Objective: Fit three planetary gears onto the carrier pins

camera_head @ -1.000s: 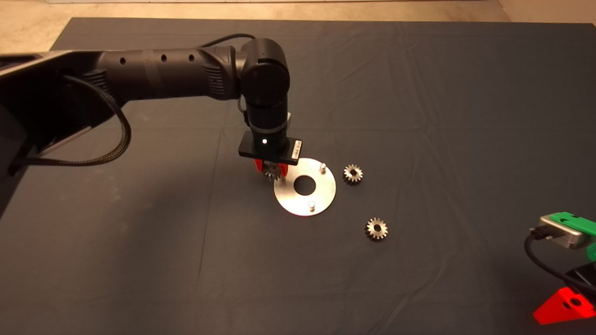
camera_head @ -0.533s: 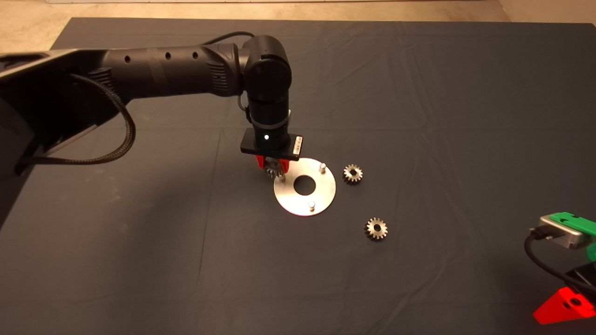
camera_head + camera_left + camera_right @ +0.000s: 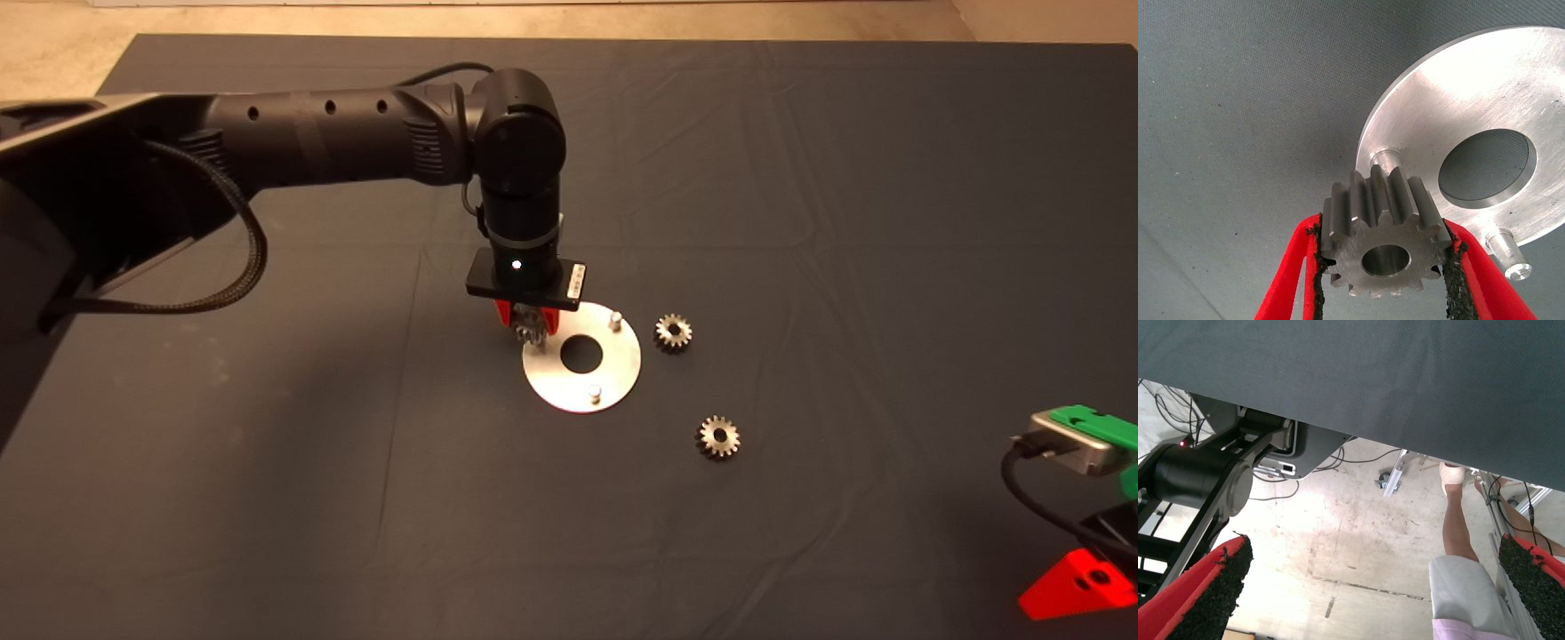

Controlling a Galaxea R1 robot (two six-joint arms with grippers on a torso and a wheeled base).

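Observation:
My left gripper [image 3: 531,327] is shut on one planetary gear [image 3: 1383,237] and holds it over the left rim of the shiny carrier disc [image 3: 622,369], close above a carrier pin [image 3: 1383,160]. That pin is hidden under the gripper in the head view. Two more pins [image 3: 614,317] [image 3: 594,390] stand bare on the disc. Two other gears [image 3: 673,332] [image 3: 718,436] lie flat on the mat to the right of the disc. My right gripper [image 3: 1080,582] is parked at the lower right edge, open and empty.
The dark mat [image 3: 800,178] covers the table, with open room around the disc. The right wrist view looks past the mat's edge at the floor, a black robot base [image 3: 1211,473] and a person's leg [image 3: 1458,520].
My left gripper has moved a little to the right with the gear, closer over the disc's left rim. The disc, the two loose gears and the right arm have not moved.

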